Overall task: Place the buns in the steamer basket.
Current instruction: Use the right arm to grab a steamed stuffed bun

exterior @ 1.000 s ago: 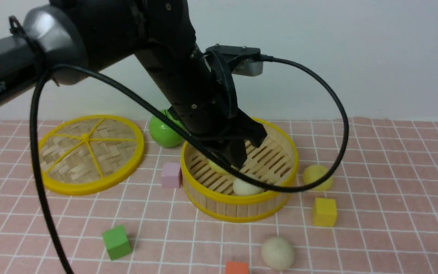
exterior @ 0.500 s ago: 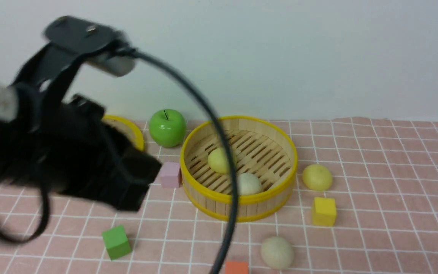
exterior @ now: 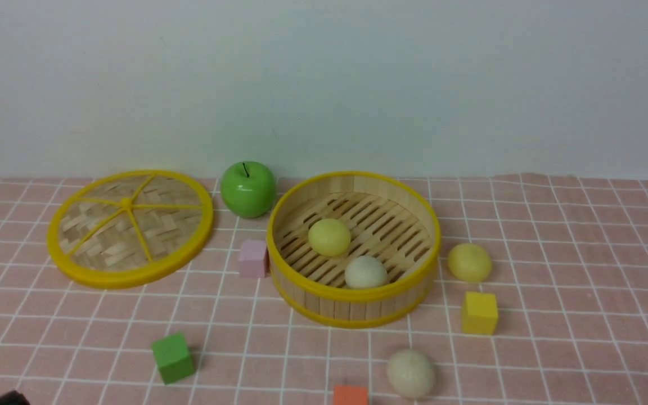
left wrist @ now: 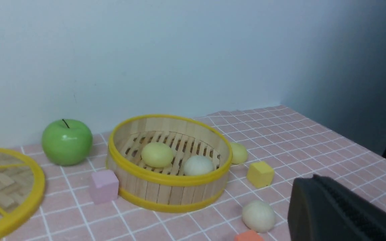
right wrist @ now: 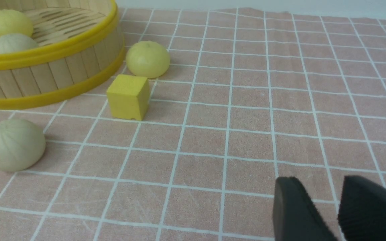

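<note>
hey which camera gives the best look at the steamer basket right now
The front view: it shows the steamer basket whole, with its slatted floor and two buns inside. The left wrist view also has it whole, but lower and more side-on. The right wrist view catches only part, cut off by the picture's edge.

Two round pale yellow buns, two round off-white buns, one glossy green apple, and apparently four small coloured cubes.

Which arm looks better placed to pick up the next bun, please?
Probably the right: both loose buns, yellow and beige, lie within its wrist view, and its gripper stands open.
</note>
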Motion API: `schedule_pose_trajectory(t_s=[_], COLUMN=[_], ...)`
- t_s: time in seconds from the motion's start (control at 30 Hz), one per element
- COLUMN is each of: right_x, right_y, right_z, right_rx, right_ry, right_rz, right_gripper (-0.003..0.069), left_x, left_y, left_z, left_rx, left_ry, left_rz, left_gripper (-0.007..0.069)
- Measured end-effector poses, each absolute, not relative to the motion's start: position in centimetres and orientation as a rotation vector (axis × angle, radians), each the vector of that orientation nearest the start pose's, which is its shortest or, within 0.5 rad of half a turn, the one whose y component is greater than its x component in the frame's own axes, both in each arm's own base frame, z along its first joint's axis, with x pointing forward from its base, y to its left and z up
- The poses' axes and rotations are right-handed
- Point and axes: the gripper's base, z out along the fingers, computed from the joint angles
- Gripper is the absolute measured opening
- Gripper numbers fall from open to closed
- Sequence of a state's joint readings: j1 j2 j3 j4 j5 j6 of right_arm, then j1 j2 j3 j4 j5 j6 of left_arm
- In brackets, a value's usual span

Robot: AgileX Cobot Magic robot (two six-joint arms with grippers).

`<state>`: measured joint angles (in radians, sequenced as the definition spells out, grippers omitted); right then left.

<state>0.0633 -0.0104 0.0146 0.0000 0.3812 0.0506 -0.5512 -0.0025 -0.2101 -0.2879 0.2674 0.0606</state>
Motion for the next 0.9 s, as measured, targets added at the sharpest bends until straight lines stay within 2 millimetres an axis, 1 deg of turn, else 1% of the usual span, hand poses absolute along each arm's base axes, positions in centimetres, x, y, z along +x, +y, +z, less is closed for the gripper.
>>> schedule_pose_trajectory(t_s=[0.07, 0.2, 0.27, 0.33, 0.37, 0.5, 0.53, 0.6, 0.67, 0.73, 0.8, 0.87, 0.9], right_x=[5.2, 5.2, 5.2, 5.2, 5.2, 5.4, 5.4, 5.5, 5.6, 5.6, 5.4, 5.2, 5.3], right_y=[0.3, 0.3, 0.3, 0.4, 0.5, 1.0, 1.0, 1.1, 1.0, 1.1, 1.5, 2.1, 2.5], right_z=[17.5, 17.5, 17.5, 17.5, 17.5, 18.2, 18.2, 18.8, 19.3, 19.5, 20.1, 21.8, 23.0], right_rx=[-0.012, -0.012, -0.012, 0.019, 0.057, 0.301, 0.313, 0.43, 0.517, 0.573, 0.559, 0.458, 0.378], right_ry=[1.87, 1.87, 1.87, 1.864, 1.856, 1.756, 1.749, 1.671, 1.599, 1.571, 1.61, 1.715, 1.786], right_rz=[0.079, 0.079, 0.079, 0.117, 0.163, 0.445, 0.458, 0.593, 0.685, 0.752, 0.799, 0.794, 0.77], right_gripper=[0.024, 0.024, 0.024, 0.024, 0.024, 0.024, 0.024, 0.024, 0.024, 0.0236, 0.0209, 0.0168, 0.0142], left_x=[3.3, 3.3, 3.3, 3.3, 3.3, 3.2, 3.2, 3.2, 3.2, 3.2, 3.2, 3.2, 3.2], left_y=[-2.7, -2.6, -2.6, -2.7, -2.8, -2.9, -2.9, -2.9, -2.9, -2.9, -2.9, -2.9, -2.9], left_z=[25.7, 26.0, 25.8, 25.5, 25.3, 24.7, 24.7, 24.6, 24.6, 24.5, 24.5, 24.5, 24.5], left_rx=[0.307, 0.293, 0.298, 0.309, 0.317, 0.341, 0.343, 0.348, 0.348, 0.348, 0.348, 0.348, 0.348], left_ry=[1.508, 1.473, 1.497, 1.528, 1.547, 1.606, 1.61, 1.623, 1.625, 1.626, 1.628, 1.628, 1.629], left_rz=[-0.657, -0.654, -0.659, -0.661, -0.661, -0.66, -0.66, -0.659, -0.66, -0.661, -0.662, -0.662, -0.661], left_gripper=[-0.0014, -0.0014, -0.0014, -0.0014, -0.0014, -0.0014, -0.0014, -0.0014, -0.0014, -0.0014, -0.0014, -0.0014, -0.0014])
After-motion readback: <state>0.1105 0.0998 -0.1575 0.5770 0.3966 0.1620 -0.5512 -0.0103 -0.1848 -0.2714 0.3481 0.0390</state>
